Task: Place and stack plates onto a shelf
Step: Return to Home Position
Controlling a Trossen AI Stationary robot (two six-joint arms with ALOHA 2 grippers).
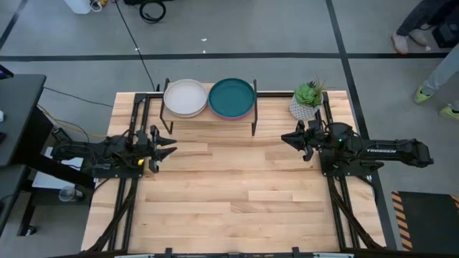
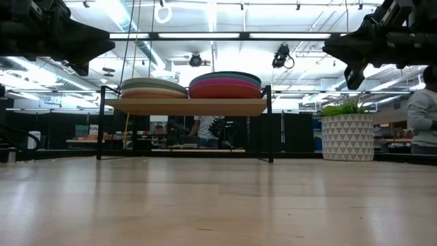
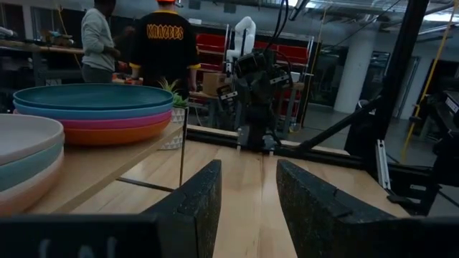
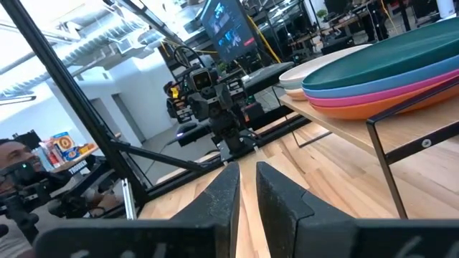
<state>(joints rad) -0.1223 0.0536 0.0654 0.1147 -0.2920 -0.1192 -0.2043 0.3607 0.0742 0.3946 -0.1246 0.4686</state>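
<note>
The shelf [image 1: 208, 119] [image 2: 184, 106] stands at the table's far edge on thin black legs. Two stacks of plates rest on its wooden top. The left stack [image 1: 185, 97] [image 2: 153, 87] has a cream plate on top. The right stack [image 1: 232, 97] [image 2: 225, 83] [image 3: 93, 107] [image 4: 387, 72] is topped by dark teal, with blue, pink and orange below. My left gripper [image 1: 174, 148] [image 3: 249, 175] hovers open near the table's left edge. My right gripper [image 1: 287, 138] [image 4: 247, 172] hovers near the right edge, open by a narrow gap. Both face each other, raised above the table, holding nothing.
A potted plant in a white patterned pot [image 1: 308, 100] [image 2: 347, 135] stands at the far right corner, just beyond my right gripper. Bare slatted tabletop [image 1: 237, 186] lies between and in front of the arms. People [image 3: 168, 43] stand in the room behind.
</note>
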